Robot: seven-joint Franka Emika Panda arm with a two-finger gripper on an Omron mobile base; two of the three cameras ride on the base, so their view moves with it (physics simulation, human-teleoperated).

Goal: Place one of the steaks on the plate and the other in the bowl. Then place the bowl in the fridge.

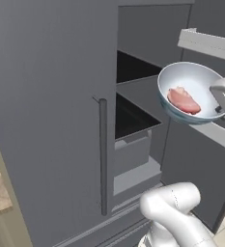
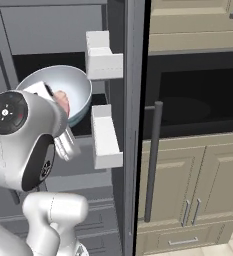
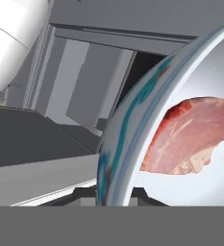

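My gripper [image 1: 221, 110] is shut on the rim of the bowl [image 1: 189, 89] and holds it tilted in the air in front of the open right half of the fridge [image 1: 46, 96]. One pink-red steak [image 1: 184, 100] lies inside the bowl. In the right base view the bowl [image 2: 70, 82] and steak [image 2: 62, 101] sit just behind my arm's wrist. The hand view has the blue-patterned bowl wall [image 3: 125, 127] running between my gripper [image 3: 113, 194], with the steak [image 3: 185, 139] to its right.
The fridge's left door is shut, with its long handle [image 1: 103, 154]. Inside are dark shelves [image 1: 133, 118] and a drawer [image 1: 131, 154]. The open right door carries white bins [image 2: 104, 55] [image 2: 106, 137] close beside the bowl. A dark wall oven [image 2: 198, 107] and beige cabinets [image 2: 188, 200] stand to the right.
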